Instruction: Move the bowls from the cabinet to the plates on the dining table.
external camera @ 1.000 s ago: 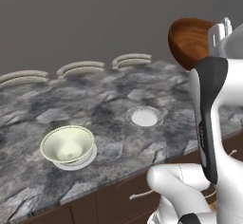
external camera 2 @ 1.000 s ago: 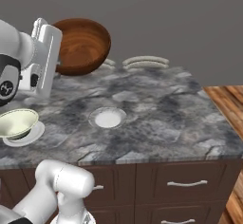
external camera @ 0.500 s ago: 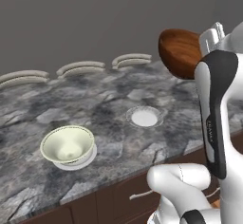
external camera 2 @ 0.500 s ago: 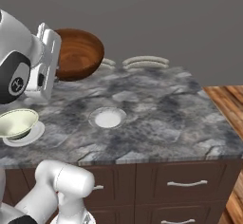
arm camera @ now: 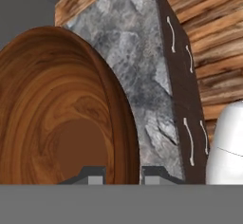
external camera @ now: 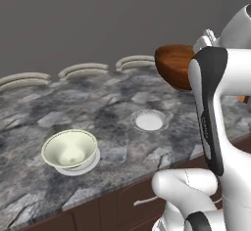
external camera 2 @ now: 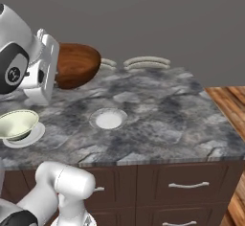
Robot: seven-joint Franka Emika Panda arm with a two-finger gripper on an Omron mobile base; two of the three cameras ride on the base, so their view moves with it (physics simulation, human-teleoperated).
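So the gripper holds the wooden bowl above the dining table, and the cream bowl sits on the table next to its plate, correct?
Not quite. The cream bowl sits on its plate, not beside it; the left base view shows the saucer's rim under it. The rest stands: the gripper holds the wooden bowl above the dining table.

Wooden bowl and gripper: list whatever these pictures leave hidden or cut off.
- Wooden bowl: in the left base view its right side is covered by the arm.
- Gripper: in the hand view the grey band cuts off all but the fingertips.
- Plate under the cream bowl: mostly covered by it in the right base view.
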